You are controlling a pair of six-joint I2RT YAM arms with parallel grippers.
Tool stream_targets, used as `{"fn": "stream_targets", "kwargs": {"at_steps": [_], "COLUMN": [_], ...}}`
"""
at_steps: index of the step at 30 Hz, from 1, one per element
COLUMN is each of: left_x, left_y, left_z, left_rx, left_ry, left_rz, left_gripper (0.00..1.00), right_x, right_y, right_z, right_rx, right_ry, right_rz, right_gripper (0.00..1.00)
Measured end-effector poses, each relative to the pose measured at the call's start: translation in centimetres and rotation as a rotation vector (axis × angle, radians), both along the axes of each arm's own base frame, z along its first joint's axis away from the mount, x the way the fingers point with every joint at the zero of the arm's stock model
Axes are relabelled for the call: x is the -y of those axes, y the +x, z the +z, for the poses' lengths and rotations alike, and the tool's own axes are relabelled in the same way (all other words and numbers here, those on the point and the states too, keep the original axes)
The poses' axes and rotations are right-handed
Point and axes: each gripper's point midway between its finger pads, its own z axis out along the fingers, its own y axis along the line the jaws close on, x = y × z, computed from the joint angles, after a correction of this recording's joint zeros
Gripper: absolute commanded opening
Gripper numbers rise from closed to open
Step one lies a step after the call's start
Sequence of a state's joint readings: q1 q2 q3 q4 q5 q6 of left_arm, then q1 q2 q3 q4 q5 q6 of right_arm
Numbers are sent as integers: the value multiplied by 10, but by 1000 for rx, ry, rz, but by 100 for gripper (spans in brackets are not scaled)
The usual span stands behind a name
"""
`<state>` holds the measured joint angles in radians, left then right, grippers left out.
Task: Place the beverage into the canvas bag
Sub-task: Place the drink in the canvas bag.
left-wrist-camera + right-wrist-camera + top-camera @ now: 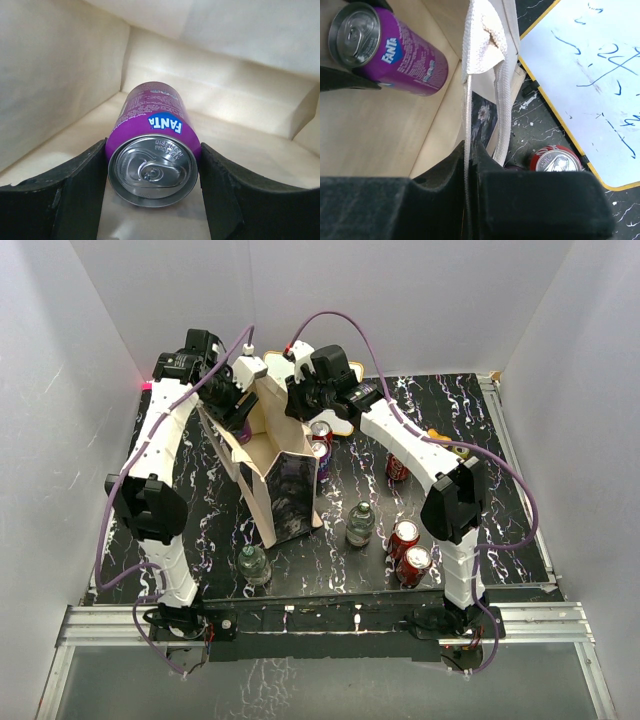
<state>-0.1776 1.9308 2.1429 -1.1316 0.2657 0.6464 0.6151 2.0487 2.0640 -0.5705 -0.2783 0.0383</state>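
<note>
The beverage, a purple Fanta can [152, 145], is held roughly upright inside the canvas bag [285, 480], its silver top facing the left wrist camera. My left gripper [152, 195] reaches down into the bag's open mouth and is shut on the can, one finger against each side. The right wrist view shows the same can [400, 55] against the bag's beige inner wall. My right gripper [470, 150] is shut on the bag's upper rim [467, 100], with the cloth edge pinched between the pads. A looped handle [502, 100] hangs just beside it.
A white board with blue writing [590, 75] lies behind the bag, with a red can [555, 160] at its edge. Two red cans [404, 536] and two green bottles [360, 523] [254, 564] stand on the dark marbled table [500, 500]. Another red can [397, 468] stands under the right arm.
</note>
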Motion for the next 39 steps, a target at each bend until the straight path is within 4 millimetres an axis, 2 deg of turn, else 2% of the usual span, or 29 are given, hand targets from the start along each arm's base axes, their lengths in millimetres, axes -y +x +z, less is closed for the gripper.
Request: {"fn": "stream_targets", "kwargs": {"at_steps": [5, 10, 15, 21, 25, 30, 33, 36, 39], "left_x": [-18, -36, -45, -30, -10, 22, 32, 34, 27], "left_y": [-20, -45, -56, -41, -27, -11, -9, -8, -9], "left_z": [-17, -21, -27, -30, -31, -50, -65, -75, -79], "left_rx": [-34, -62, -62, -29, -13, -40, -70, -88, -95], "left_ry": [73, 148, 172, 75, 2, -35, -22, 9, 53], "left_rz": [-66, -132, -147, -84, -74, -122, -154, -195, -242], "left_gripper": [0, 0, 0, 0, 0, 0, 0, 0, 0], "right_x": [6, 15, 24, 22, 18, 14, 13, 14, 15], "right_y": [3, 5, 7, 4, 1, -5, -5, -6, -4], "right_z": [-5, -6, -9, -12, -11, -10, -10, -12, -13], "right_rx": [-3, -1, 18, 30, 26, 21, 23, 22, 25], "right_ry": [-4, -8, -14, 0, 26, 39, 40, 37, 34], "right_rz": [-42, -96, -124, -82, -35, 11, 16, 14, 4], "right_gripper": [8, 8, 8, 8, 8, 8, 8, 8, 8]}}
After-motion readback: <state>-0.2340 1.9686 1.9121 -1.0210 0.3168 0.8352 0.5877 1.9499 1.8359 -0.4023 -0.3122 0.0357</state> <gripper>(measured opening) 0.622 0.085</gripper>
